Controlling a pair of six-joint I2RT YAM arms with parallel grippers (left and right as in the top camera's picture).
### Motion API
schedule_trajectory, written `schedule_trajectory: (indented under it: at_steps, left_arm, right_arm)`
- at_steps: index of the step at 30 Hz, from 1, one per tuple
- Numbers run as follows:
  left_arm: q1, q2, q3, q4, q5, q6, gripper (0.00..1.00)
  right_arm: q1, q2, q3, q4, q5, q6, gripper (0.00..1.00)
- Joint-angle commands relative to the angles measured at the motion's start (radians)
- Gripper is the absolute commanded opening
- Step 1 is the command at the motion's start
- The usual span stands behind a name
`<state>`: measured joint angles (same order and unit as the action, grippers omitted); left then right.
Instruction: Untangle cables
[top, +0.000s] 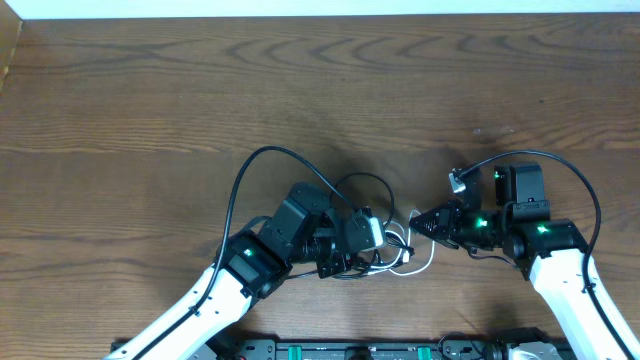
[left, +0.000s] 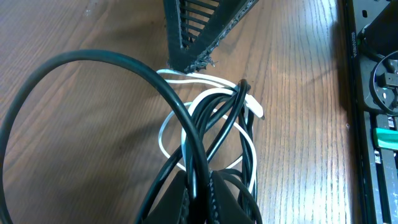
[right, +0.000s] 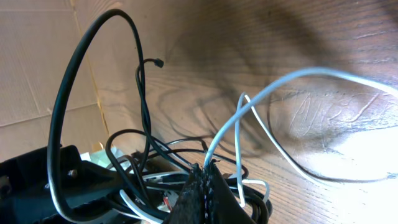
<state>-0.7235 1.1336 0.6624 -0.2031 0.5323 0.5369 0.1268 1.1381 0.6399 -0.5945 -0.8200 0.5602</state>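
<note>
- Beneath both grippers, a brown wooden table (top: 150, 90) is carrying the whole scene
- The left arm (top: 215, 290) is reaching in from the near edge, and the right arm (top: 565, 270) is coming in from the other side; the two are pointing toward each other
- A thick black cable (top: 240, 190) fixed to the left arm is arching up behind its wrist
- The left gripper (left: 198, 186) is clamping shut, with its fingers pressing together on the cables (left: 211, 124), which are fanning out of its fingertips in a bunch
- The right gripper (right: 204, 177) is also squeezing closed, pinching the white cord (right: 280, 84) right at its fingertips; in the left wrist view its dark ribbed fingers are narrowing to a point just beyond the left gripper, touching that same cord
- The cables are lying between the two grippers as one tangle, with the black cords (right: 140, 155) looping over and through one another directly in front of the left gripper
- The white cord is rising from the right gripper's tips and sweeping away in a wide arc to one side, while its other loops are threading through the black cords nearer the left gripper
- A small black plug (right: 160, 62) is sticking up on a thin cord beyond the right gripper's fingertips, apart from them
</note>
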Motion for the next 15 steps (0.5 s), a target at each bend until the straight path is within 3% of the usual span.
schedule_trajectory:
  at_steps: [1,4,7,11,15]
  left_arm:
    - [0.0,-0.004,0.005,0.006,-0.001,0.016,0.07]
    - [0.0,-0.004,0.005,0.006,-0.001,0.016,0.08]
    - [0.0,-0.004,0.005,0.006,-0.001,0.016,0.08]
    - [0.0,-0.004,0.005,0.006,-0.001,0.016,0.08]
    - [0.0,-0.004,0.005,0.006,-0.001,0.016,0.08]
  right_arm:
    - [0.006,0.001,0.001,0.001,0.005,0.021,0.01]
    - [0.006,0.001,0.001,0.0,0.005,0.021,0.03]
    - [0.006,0.001,0.001,-0.002,0.005,0.019,0.38]
    - [0.019,0.001,0.001,-0.006,0.002,0.02,0.39]
    - [0.053,0.001,0.001,-0.001,0.023,0.03,0.26]
